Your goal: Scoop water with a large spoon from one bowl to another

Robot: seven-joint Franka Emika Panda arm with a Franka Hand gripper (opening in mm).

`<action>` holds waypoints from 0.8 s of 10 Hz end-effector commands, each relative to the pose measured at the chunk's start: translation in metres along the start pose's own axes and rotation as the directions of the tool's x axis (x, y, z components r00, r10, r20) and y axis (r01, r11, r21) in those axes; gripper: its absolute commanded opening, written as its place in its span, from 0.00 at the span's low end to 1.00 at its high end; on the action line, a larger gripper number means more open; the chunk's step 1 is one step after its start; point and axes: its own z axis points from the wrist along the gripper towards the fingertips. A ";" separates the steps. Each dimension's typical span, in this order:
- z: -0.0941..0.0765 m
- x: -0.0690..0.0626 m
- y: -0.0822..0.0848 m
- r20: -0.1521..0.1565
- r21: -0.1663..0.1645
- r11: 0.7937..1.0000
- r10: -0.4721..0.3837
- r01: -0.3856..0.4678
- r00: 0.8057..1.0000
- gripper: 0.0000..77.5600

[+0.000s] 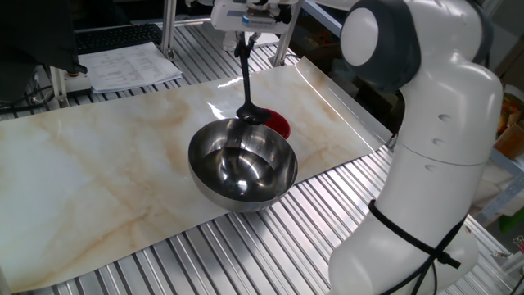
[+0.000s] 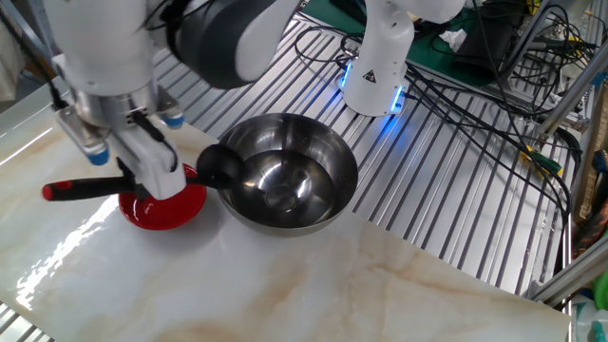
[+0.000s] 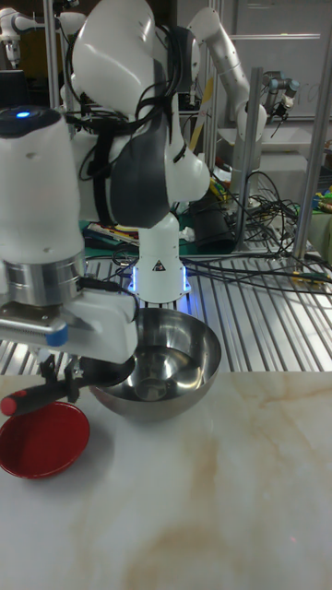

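My gripper (image 1: 245, 39) is shut on the handle of the large spoon (image 1: 246, 78), a black ladle whose handle ends in red (image 2: 59, 191). Its scoop (image 2: 218, 167) hangs at the rim of the steel bowl (image 2: 323, 152), on the side facing the red bowl (image 2: 161, 207). Water (image 2: 282, 193) glints in the bottom of the steel bowl. The tall fixed view has the gripper (image 3: 61, 382) left of the steel bowl (image 3: 189, 355) and above the red bowl (image 3: 41, 441). Whether the scoop holds water is hidden.
Both bowls stand on a marbled sheet (image 1: 106, 164) laid over a slatted metal table (image 1: 246, 246). Papers (image 1: 131, 65) lie at the back left. My arm's base with a blue light (image 2: 375, 78) and cables (image 2: 475, 57) stand behind the steel bowl.
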 end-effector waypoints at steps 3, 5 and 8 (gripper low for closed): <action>-0.004 0.022 0.017 0.002 -0.002 0.999 0.047 -0.047 0.999 0.02; 0.002 0.031 0.020 0.004 -0.003 0.999 0.050 -0.050 0.999 0.02; 0.014 0.048 0.026 0.010 -0.005 0.999 0.045 -0.045 0.999 0.02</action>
